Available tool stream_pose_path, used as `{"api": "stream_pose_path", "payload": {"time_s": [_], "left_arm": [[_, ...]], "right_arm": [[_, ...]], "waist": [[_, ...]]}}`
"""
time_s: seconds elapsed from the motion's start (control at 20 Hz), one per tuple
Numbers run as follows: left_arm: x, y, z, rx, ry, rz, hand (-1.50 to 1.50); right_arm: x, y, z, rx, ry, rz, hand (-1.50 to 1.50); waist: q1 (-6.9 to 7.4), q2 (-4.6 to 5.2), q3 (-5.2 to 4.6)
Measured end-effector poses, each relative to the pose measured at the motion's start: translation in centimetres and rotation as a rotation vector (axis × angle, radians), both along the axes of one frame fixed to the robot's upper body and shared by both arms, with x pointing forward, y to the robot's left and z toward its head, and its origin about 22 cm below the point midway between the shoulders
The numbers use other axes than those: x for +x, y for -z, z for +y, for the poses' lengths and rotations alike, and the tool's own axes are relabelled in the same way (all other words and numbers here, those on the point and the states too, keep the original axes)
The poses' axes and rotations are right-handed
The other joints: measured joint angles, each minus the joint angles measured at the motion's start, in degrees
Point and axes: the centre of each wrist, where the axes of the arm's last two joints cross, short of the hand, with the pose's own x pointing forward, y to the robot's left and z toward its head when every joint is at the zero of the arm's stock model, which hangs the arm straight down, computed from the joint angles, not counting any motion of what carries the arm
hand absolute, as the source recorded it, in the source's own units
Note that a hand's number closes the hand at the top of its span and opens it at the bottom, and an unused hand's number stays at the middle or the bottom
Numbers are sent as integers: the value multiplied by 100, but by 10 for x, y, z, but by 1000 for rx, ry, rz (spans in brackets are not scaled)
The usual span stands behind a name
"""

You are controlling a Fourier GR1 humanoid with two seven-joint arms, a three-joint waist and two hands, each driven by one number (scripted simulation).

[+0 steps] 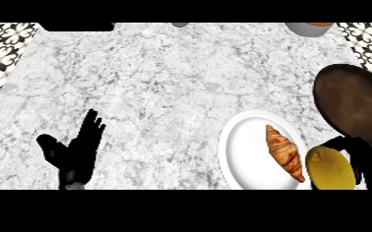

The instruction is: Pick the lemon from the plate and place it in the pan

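The fingers (338, 141) of the right hand (359, 159) are curling round the lemon (329, 170), wrapping over its upper end and down its right flank. The palm and forearm are running off the view's right edge, so most of that hand is cut off. The lemon's lower end is being clipped at the view's bottom. Whether the fruit is resting on something or being held clear of it cannot be told.

The lemon's long axis is running roughly from 12 to 6 o'clock, tipping slightly toward 11. It is overlapping the rim of the white plate (243, 140) at the plate's 4 o'clock. It is also sitting just below the lower rim of the dark brown pan (347, 103), outside it. The pan itself is partly cut off at the right edge.

A croissant (285, 152) is lying on the plate just beside the lemon, its length running from 11 to 5 o'clock.

Well apart, toward 9 o'clock on the marble counter (160, 88), the left hand (73, 155) is resting open. Its fingers are straight and slightly spread, pointing toward 1 o'clock.

At the top edge a grey bowl (309, 28) is half cut off, and its contents are hard to make out.
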Motion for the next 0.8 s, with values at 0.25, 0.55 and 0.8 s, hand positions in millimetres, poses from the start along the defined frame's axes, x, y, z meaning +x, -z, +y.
{"api": "stream_pose_path", "payload": {"time_s": [0.25, 0.55, 0.8], "left_arm": [[4, 2, -3, 3, 11, 3, 0], [8, -3, -3, -2, 19, 2, 0], [11, 0, -4, 5, 30, -2, 0]], "right_arm": [[24, -2, -27, 83, 34, -15, 150], [83, 10, -69, 87, 103, -56, 150], [125, 32, -111, 57, 152, -77, 150]], "waist": [[25, 9, 2], [92, 22, 4], [127, 37, 7]]}}
